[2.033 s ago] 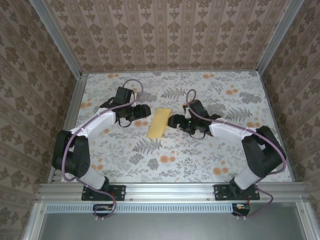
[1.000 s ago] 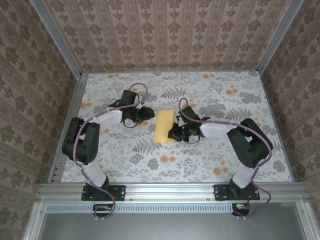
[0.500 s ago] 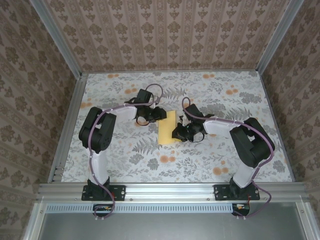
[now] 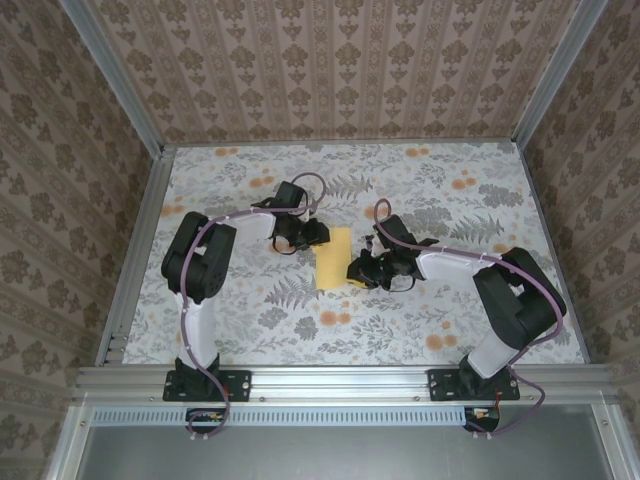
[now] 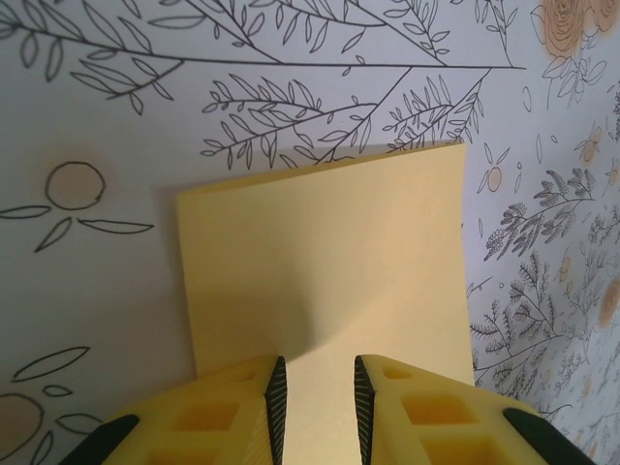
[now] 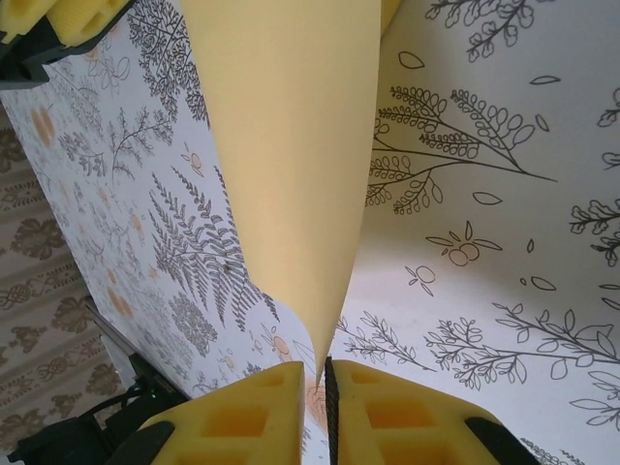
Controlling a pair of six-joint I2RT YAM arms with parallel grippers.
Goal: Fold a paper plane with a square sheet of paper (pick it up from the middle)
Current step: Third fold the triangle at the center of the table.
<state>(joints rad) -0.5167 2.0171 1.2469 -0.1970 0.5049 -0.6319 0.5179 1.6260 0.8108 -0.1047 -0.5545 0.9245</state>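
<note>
- Lying between the two sets of fingertips, the square sheet of paper (image 4: 331, 255) shows from above as a yellow-orange rectangle. It is folded narrower than it is long, and its long side runs away from the arm bases.
- The side of the sheet next to the right gripper (image 4: 356, 270) is lifted off the cloth. In the right wrist view the paper (image 6: 291, 145) rises as a curved wall straight ahead of the fingers. It narrows to a thin edge that goes down into the slit between them.
- The right jaws are pressed almost together on that thin edge, so this gripper has the paper pinched.
- The left gripper (image 4: 320, 235) sits on the opposite side, at the sheet's far corner, with its fingertips over the paper's edge.
- In the left wrist view the paper (image 5: 329, 252) spreads flat ahead of the left fingers (image 5: 274, 387). A soft shadowed ridge runs back toward the gap between them.
- The left jaws stand a narrow gap apart, and yellow paper shows through that gap. Nothing is clamped between them, and I cannot tell whether the tips press on the sheet.
- Seen from the right wrist, the left gripper's yellow foam pads (image 6: 58, 19) sit at the end of the paper farthest from the right fingers.
- The grey floral cloth (image 4: 250, 310) lies under the sheet and both grippers, and its fern and flower prints show on either side of each pair of fingers.
- Patterned walls (image 4: 330, 70) stand beyond the grippers, and a metal rail (image 4: 340, 378) runs behind the arm bases.
</note>
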